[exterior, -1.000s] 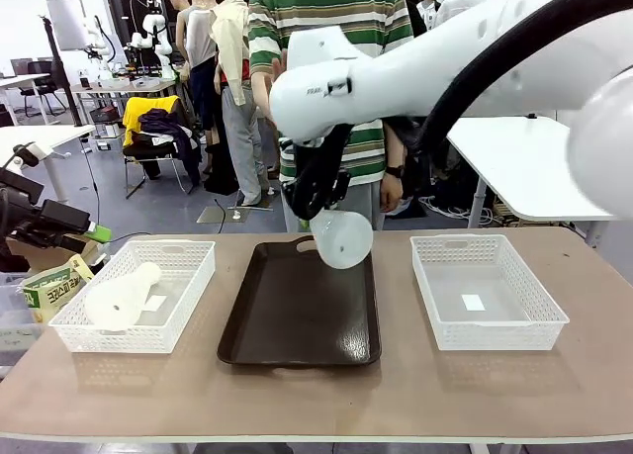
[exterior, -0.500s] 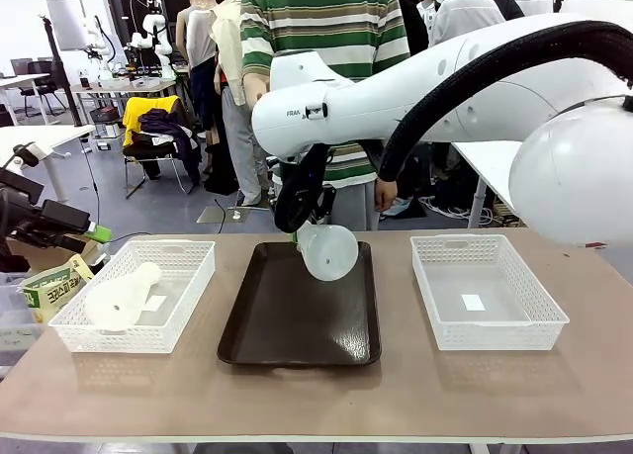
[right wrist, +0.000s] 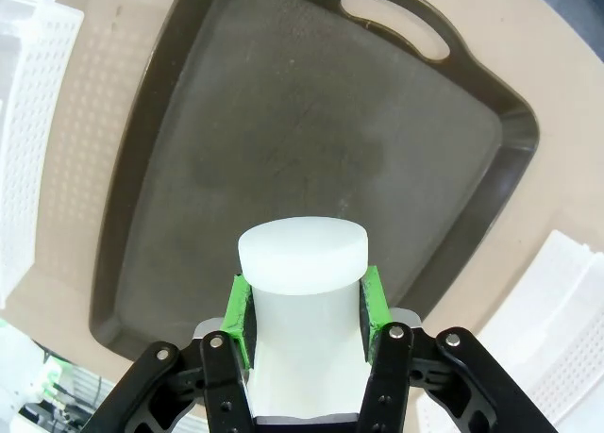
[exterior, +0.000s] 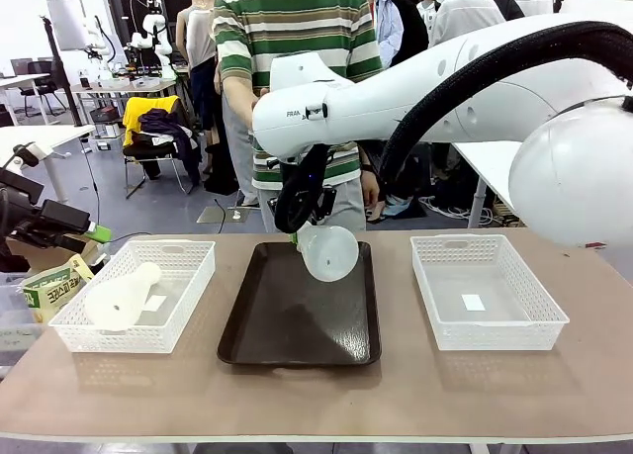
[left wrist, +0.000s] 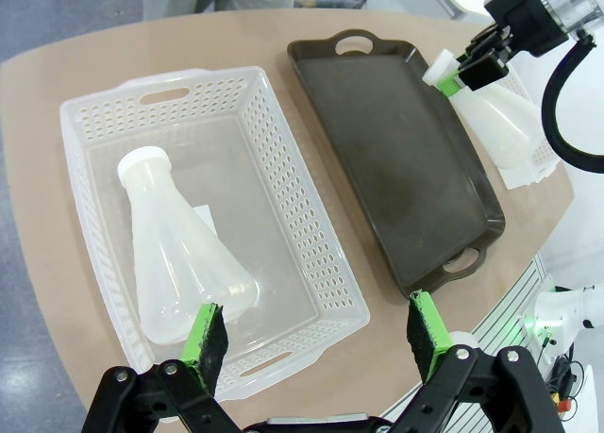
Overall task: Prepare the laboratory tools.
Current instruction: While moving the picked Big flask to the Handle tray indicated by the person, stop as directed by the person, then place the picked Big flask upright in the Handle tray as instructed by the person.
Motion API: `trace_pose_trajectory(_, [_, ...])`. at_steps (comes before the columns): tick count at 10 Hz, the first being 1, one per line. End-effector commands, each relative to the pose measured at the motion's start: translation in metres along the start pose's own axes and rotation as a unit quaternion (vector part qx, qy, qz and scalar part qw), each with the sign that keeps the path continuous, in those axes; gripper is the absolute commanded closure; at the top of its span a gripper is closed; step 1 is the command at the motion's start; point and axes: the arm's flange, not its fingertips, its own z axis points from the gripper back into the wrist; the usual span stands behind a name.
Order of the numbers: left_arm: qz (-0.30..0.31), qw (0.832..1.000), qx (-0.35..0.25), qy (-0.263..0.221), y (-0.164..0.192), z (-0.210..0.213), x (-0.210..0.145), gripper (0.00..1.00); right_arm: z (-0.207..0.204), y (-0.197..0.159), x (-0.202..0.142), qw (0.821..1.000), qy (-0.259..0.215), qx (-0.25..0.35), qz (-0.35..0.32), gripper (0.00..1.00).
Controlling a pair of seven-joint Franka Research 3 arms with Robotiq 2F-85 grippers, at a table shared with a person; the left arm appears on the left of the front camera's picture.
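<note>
My right gripper [exterior: 297, 212] is shut on the neck of a frosted-white flask [exterior: 329, 253], which hangs tilted, base toward me, above the far part of the dark brown tray [exterior: 297, 325]. In the right wrist view the flask's neck [right wrist: 302, 277] sits between the green pads [right wrist: 240, 312], with the tray [right wrist: 283, 141] below. A second flask [exterior: 121, 296] lies on its side in the left white basket [exterior: 188, 306]. My left gripper [left wrist: 311, 331] is open, high above that basket [left wrist: 302, 254] and the flask [left wrist: 175, 254] in it.
Another white mesh basket [exterior: 544, 316] holding only a small label stands at the right of the table. A person in a green-striped shirt [exterior: 287, 39] stands behind the tray at the far edge. A green carton [exterior: 49, 286] sits off the table's left end.
My right arm has carried the flask leftward and slightly lower over the tray, then held still. The person behind has shifted left. The left gripper stays open.
</note>
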Motion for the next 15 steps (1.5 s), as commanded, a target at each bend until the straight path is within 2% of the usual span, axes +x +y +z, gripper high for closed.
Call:
trace_pose_trajectory(1, [-0.007, 1.0, -0.012, -0.007, 0.0038, -0.0006, -0.0013, 0.0, 0.0001, 0.0007, 0.0, 1.0, -0.002, 0.0, 0.0, 1.0])
trace_pose_trajectory(15, [-0.007, 1.0, -0.012, -0.007, 0.0038, -0.0006, -0.0013, 0.0, 0.0001, 0.0007, 0.0, 1.0, -0.002, 0.0, 0.0, 1.0])
